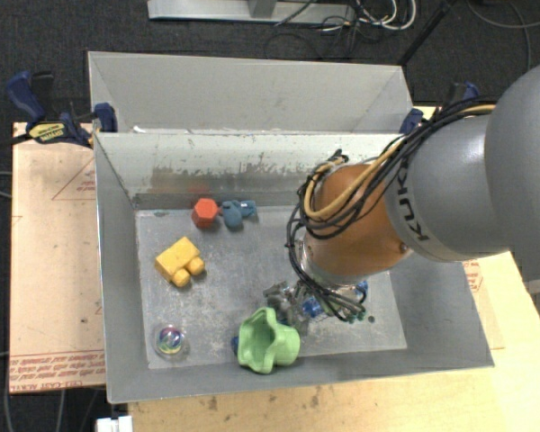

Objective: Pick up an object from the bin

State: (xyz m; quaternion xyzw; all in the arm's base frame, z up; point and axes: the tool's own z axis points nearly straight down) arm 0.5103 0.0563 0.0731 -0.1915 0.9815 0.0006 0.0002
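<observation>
My gripper (292, 301) is low in the front middle of the bin, under the arm's orange cover. Right beside it, to its front left, lies a green crumpled soft thing (266, 340), touching or nearly touching the gripper. A small blue thing (314, 310) shows partly beneath the gripper, with most of it hidden.
A yellow block (180, 261) lies at the left middle. At the back wall an orange block (205, 211) and a blue piece (236, 213) sit side by side. A shiny clear ball (170, 340) rests in the front left corner. The arm covers the bin's right part.
</observation>
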